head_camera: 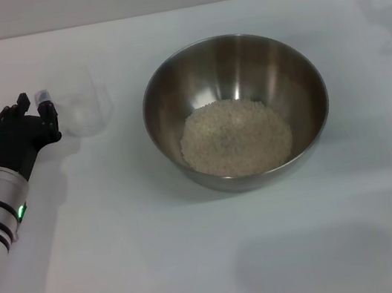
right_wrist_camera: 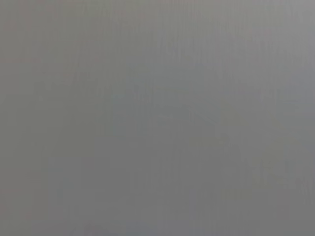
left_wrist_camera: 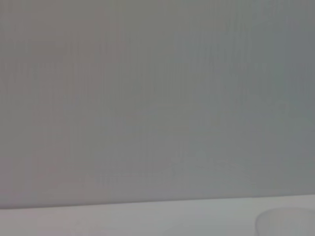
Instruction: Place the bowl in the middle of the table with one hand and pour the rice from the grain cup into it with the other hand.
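Rice (head_camera: 236,137) lies heaped in the steel bowl (head_camera: 165,95) near the table's (head_camera: 125,263) middle. Toward the left edge the clear cup (head_camera: 84,105) stands upright, empty, just beside the left gripper (head_camera: 34,113); whether its fingers grip is unclear.

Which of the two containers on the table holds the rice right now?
The bowl, the wide steel one mid-table, holds the rice as a heap. The clear grain cup by the left end effector looks empty and stands upright.
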`<action>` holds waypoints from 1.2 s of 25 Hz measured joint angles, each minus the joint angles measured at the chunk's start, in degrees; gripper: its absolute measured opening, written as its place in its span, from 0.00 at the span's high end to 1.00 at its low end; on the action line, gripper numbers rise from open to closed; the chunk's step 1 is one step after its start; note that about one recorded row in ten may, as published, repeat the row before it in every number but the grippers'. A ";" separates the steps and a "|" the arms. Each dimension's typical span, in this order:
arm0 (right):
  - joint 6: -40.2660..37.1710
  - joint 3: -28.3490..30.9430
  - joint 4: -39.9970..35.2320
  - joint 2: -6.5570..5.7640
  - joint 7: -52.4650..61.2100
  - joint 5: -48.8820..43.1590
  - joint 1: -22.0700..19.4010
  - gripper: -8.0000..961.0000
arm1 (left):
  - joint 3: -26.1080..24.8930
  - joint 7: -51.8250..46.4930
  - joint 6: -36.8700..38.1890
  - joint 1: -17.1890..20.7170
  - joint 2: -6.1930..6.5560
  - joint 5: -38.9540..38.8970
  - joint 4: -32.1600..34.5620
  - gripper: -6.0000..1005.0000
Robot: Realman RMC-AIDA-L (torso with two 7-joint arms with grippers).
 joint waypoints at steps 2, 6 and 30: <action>0.00 0.00 0.00 0.00 -0.01 0.00 0.00 0.28 | 0.09 -0.10 -0.19 0.32 0.12 0.00 -0.03 0.73; 0.00 0.00 -0.01 0.00 -0.02 0.00 0.00 0.28 | 0.15 -1.25 -0.20 1.04 0.39 0.00 -0.17 0.70; 0.02 0.60 0.06 0.38 0.38 0.58 -0.98 0.28 | -3.54 -11.24 26.80 10.18 0.23 10.48 4.08 0.45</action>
